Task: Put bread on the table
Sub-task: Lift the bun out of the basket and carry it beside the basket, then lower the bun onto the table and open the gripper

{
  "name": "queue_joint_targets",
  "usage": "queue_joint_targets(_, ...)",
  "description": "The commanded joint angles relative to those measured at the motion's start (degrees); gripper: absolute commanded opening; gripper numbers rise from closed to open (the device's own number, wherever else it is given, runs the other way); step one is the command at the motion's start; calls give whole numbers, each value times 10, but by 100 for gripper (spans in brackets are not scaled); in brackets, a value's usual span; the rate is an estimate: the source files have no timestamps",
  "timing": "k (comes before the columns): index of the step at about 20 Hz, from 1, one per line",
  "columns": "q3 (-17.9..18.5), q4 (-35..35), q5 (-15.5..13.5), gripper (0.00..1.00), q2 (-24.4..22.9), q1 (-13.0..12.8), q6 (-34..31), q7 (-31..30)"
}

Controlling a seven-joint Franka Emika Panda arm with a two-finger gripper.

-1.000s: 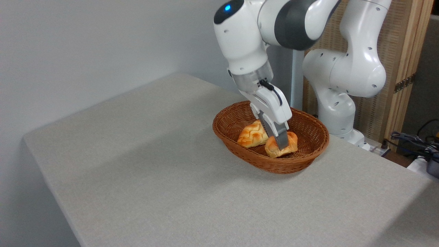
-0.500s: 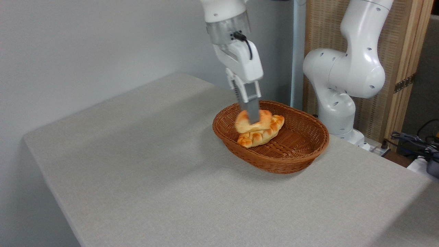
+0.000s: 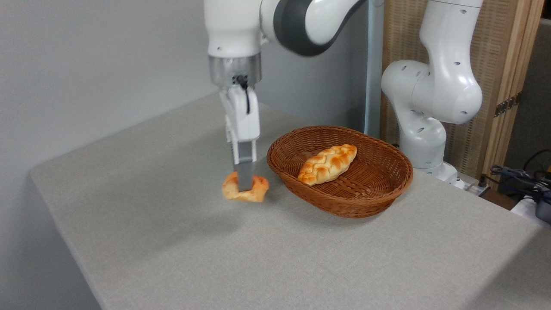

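Note:
The bread (image 3: 257,190), a small round orange-golden bun, hangs a little above the table (image 3: 172,241), just left of the wicker basket. My gripper (image 3: 245,186) points straight down and is shut on the bun, with one grey finger running down its front. A soft shadow lies on the cloth below and to the left of it. The second finger is hidden behind the bun.
The oval brown wicker basket (image 3: 370,198) stands right of the bun and holds a longer braided golden loaf (image 3: 328,163). The arm's white base (image 3: 426,129) rises behind the basket. Cables (image 3: 523,178) lie off the table's far right edge.
The gripper lifted the bun out of the basket, carried it left past the rim and lowered it toward the cloth. The braided loaf stayed in the basket.

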Motion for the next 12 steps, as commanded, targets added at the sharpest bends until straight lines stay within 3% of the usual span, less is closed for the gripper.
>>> queue_joint_targets(1, 8, 16, -55, 45, 39, -20, 49, -16)
queue_joint_targets(2, 8, 16, -65, 45, 52, -32, 66, -26)
queue_joint_targets(5, 8, 16, -64, 64, 77, -47, 109, -51)
queue_joint_targets(7, 8, 16, -62, 100, 83, -50, 115, -51)
queue_joint_targets(12, 8, 16, -62, 100, 83, -52, 123, -51)
